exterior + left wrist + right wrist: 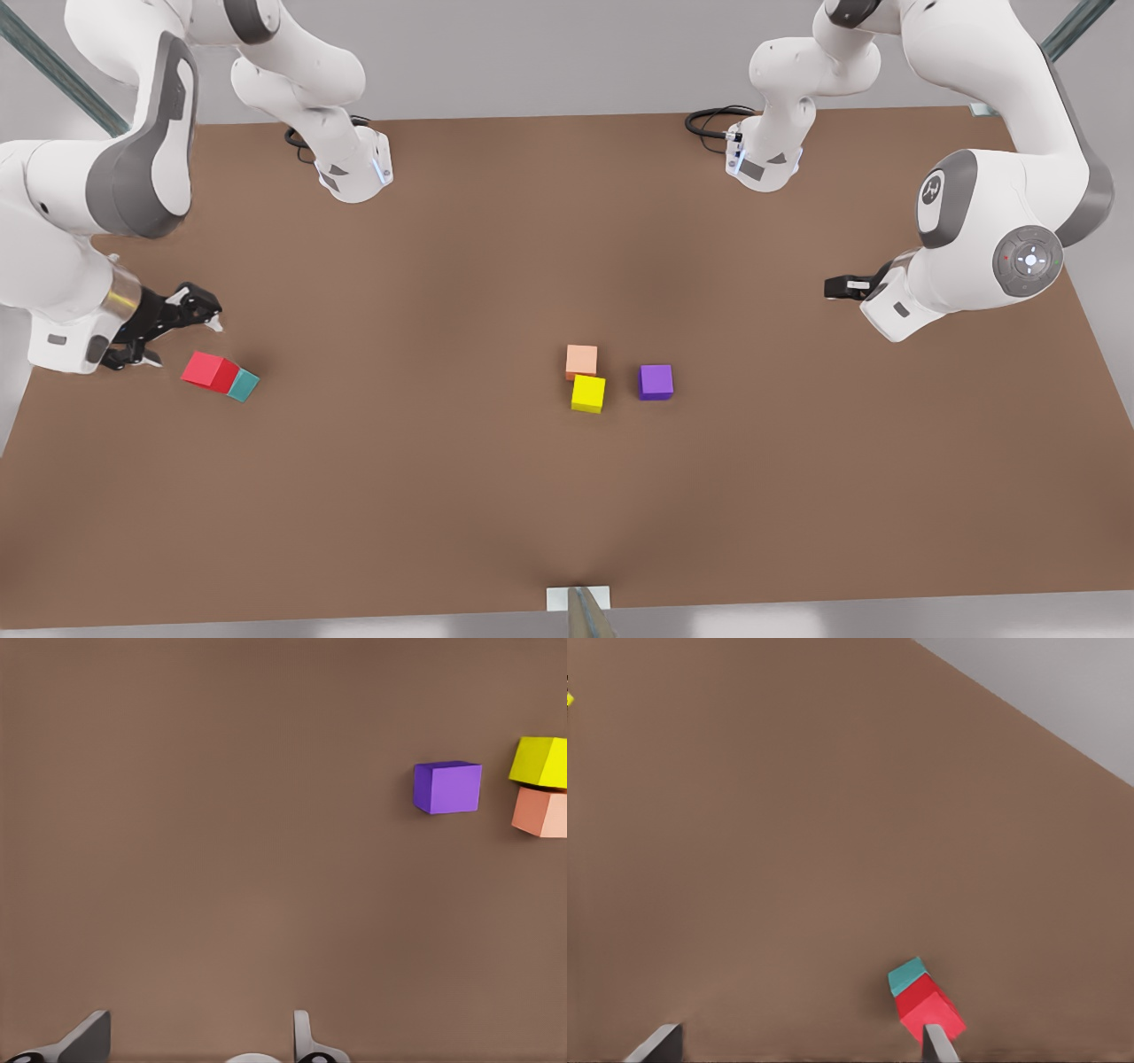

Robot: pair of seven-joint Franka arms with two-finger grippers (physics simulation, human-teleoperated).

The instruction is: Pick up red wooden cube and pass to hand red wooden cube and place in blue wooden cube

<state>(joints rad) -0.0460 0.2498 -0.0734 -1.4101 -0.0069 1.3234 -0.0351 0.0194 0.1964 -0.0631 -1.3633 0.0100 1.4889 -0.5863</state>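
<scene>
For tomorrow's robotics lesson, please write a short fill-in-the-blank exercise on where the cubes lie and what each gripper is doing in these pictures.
1. The red wooden cube touches the ____ cube.
2. The yellow cube touches the ____ cube.
3. The right gripper, near the red cube, has its fingers ____.
4. The left gripper, open, faces the ____ cube standing alone.

Missing words: teal; salmon-orange; open; purple

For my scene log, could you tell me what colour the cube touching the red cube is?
Teal cube, pressed against the red cube; the front view shows it best.

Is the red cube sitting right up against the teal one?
Yes, in the front view the red wooden cube lies on the table touching the blue wooden cube, with no gap between them.
</scene>
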